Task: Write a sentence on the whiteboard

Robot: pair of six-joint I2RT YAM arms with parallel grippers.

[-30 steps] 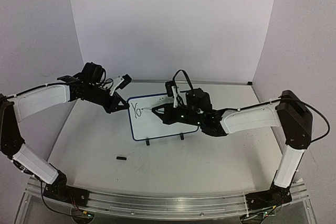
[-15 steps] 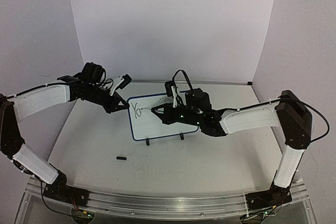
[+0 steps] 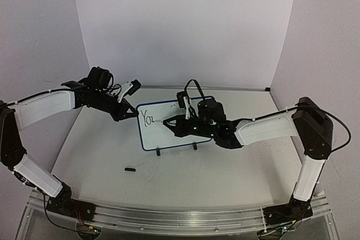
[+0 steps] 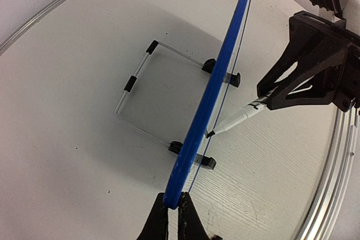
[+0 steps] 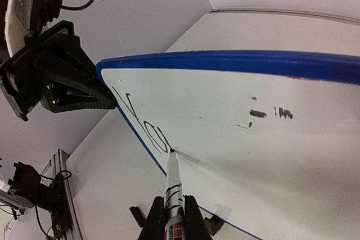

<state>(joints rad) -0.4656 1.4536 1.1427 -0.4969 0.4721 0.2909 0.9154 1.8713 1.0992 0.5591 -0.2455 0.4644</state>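
my left gripper point(image 4: 174, 205) pinches the whiteboard point(image 4: 209, 108) at its left edge to steady it | my right gripper point(image 5: 171, 203) pinches the marker pen point(image 5: 170, 175), tip on the whiteboard, just right of the sentence point(image 5: 140, 121) begun at its top-left corner

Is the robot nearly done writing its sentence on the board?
Barely started. Done: a few letters on the whiteboard. In hand: the left gripper pinches its frame, the right gripper holds the marker tip on it. Left: the rest; most of the board is blank.
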